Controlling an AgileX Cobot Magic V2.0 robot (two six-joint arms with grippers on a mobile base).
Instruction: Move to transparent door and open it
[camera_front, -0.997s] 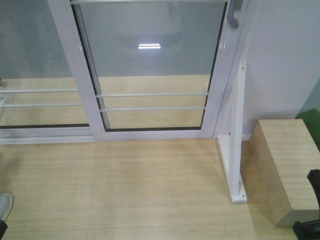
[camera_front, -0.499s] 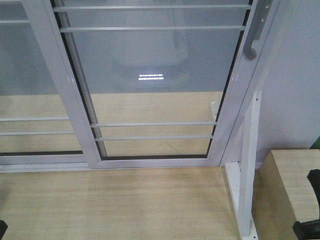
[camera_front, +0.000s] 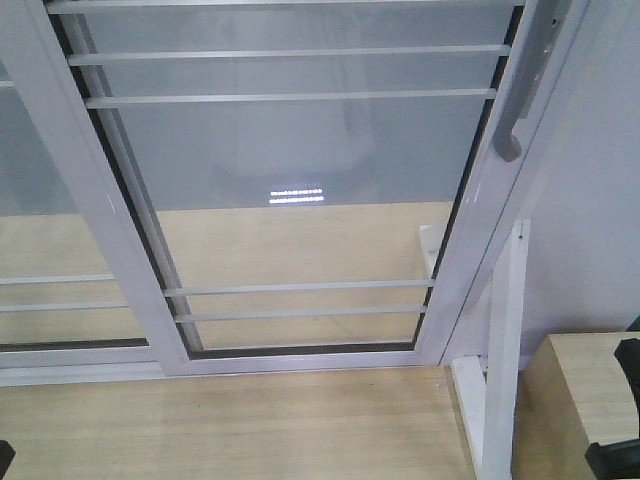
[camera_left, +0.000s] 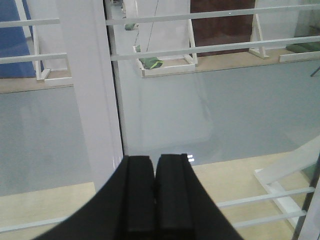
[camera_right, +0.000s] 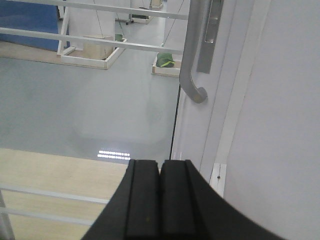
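Note:
The transparent door fills the front view: clear glass in a white frame, with thin silver bars across it high and low. Its grey curved pull handle runs down the right stile and ends in a hook. In the right wrist view the handle hangs above and slightly right of my right gripper, which is shut and empty, well short of it. My left gripper is also shut with nothing in it, facing the door's left stile and glass.
A barred glass panel without a handle stands to the left of the door. A white slanted post rises by the right wall beside a wooden box. Black robot parts show at the lower right edge.
The door has grown larger and slid lower in the front view, and the handle has come further into view. The base has closed in on the door. Both grippers stay shut.

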